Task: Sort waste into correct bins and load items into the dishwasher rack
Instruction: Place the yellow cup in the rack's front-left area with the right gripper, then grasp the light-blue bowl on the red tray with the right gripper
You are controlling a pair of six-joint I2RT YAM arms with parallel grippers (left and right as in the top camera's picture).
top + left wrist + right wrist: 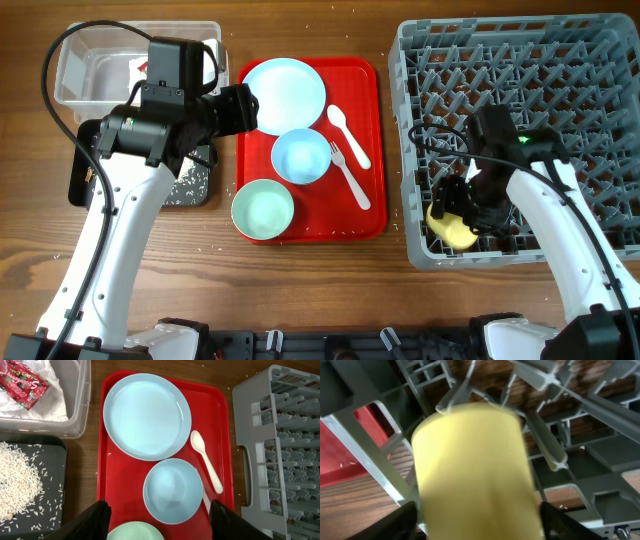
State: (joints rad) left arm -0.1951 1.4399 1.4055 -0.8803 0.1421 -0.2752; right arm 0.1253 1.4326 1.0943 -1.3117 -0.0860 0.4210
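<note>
Yellow cup [455,232] between opening R jaws amid pegs [546,442] at rack [560,70] corner; L jaws apart over red tray [320,218]

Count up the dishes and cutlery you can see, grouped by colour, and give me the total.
Light blue: 2 (plate, blue bowl)
Mint green: 1 (green bowl)
Yellow: 1 (cup)
White: 2 (spoon, fork)
Total: 6

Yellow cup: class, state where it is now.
In the overhead view, the yellow cup sits in the dishwasher rack's near-left corner, beside the red tray, between the right gripper's jaws.
</note>
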